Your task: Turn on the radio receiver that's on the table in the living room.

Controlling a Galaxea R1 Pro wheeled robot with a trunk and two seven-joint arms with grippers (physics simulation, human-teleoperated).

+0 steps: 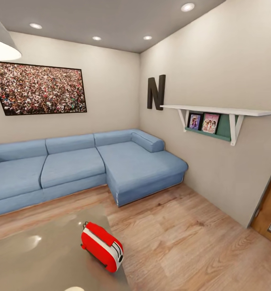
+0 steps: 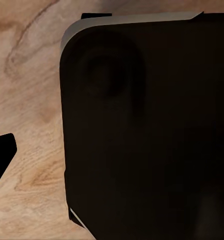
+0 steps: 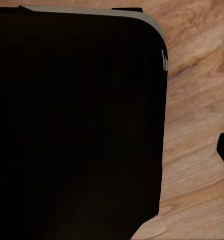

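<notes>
1. Red and white on glossy grey-beige: the radio receiver [image 1: 102, 245] sits on the table [image 1: 38, 258] in the living room, close to the table's right-hand edge, lying at an angle with one white end face turned toward us and its small handle on top.
2. We are not at it yet. The head view takes in the blue L-shaped sofa [image 1: 83, 167], the crowd photo [image 1: 39, 89], the black letter N [image 1: 156, 92] and a white wall shelf [image 1: 218, 110] with framed pictures, but no arm reaches toward the radio.
3. Both wrist views look down on wood floor [image 2: 26, 100] past a big dark rounded slab, probably part of our own base. Whether either gripper is spread or closed, and whether it carries anything, we cannot tell from these views.
4. First risk, as we judge it: the radio is so near the table edge that a push from the wrong side could slide it off onto the floor. The glossy top looks slick, which would make that easier.
5. Second risk: rolling in too fast could bump the low table with our base and jolt the radio.
6. Third risk: the switch is not visible from here. Reaching before we find it could mean pressing the wrong face or tipping the box on its rounded body.
7. Fourth risk: its skewed pose means a straight approach may catch the handle, not the control.
</notes>
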